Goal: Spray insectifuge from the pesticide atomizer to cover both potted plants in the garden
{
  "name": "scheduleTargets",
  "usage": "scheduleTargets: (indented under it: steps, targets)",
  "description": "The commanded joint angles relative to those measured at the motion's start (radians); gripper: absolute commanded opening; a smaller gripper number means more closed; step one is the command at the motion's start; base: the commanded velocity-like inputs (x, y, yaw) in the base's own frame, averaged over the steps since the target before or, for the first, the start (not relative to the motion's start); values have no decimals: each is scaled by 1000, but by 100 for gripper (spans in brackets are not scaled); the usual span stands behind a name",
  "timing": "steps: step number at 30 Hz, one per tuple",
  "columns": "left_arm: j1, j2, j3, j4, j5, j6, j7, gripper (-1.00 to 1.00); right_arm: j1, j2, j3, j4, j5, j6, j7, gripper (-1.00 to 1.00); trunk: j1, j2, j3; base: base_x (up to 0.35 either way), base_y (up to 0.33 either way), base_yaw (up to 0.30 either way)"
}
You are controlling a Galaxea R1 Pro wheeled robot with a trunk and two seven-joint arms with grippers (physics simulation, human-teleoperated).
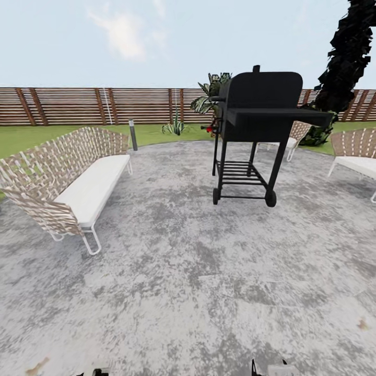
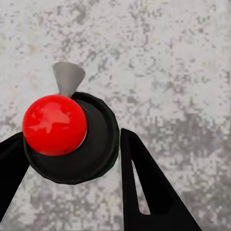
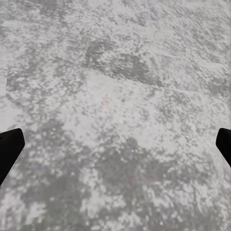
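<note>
The pesticide atomizer [image 2: 94,144] was seen end-on in the left wrist view: a round dark body, a glossy red ball on top, and a pale grey cone-shaped nozzle beside the ball. No label or trigger could be made out from that angle. It sat between the two black fingers of the left gripper [image 2: 72,135]. Both fingers were touching its sides, so the gripper was clamped on it, and it was held above the mottled grey patio [image 2: 183,62].

The right gripper [image 3: 115,139] pointed down at bare paving. Only its dark fingertips [image 3: 9,147] showed at opposite borders of the view, set wide apart with nothing between them.

In the head view, the garden [image 1: 21,137] had its lawn running along a brown slatted fence [image 1: 68,106]. A wicker sofa [image 1: 78,183] with a white cushion stood at the patio's left edge. A black wheeled grill [image 1: 258,120] stood toward the far side, and a grey bollard lamp [image 1: 132,134] stood at the far rim.
</note>
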Motion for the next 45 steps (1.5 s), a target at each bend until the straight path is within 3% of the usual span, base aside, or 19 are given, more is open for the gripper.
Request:
scheduleTargets:
  steps: [1,45]
  targets:
    - [-1,0,-6,1,11,-3,-3,-100,0,0,-4,0,11,0,-8,100,0,0,-1,339,0,0]
    - [0,-4,-7,1,9,-4,-5,-100,0,1,-4,1,11,0,-8,100,0,0,-1,340,0,0]
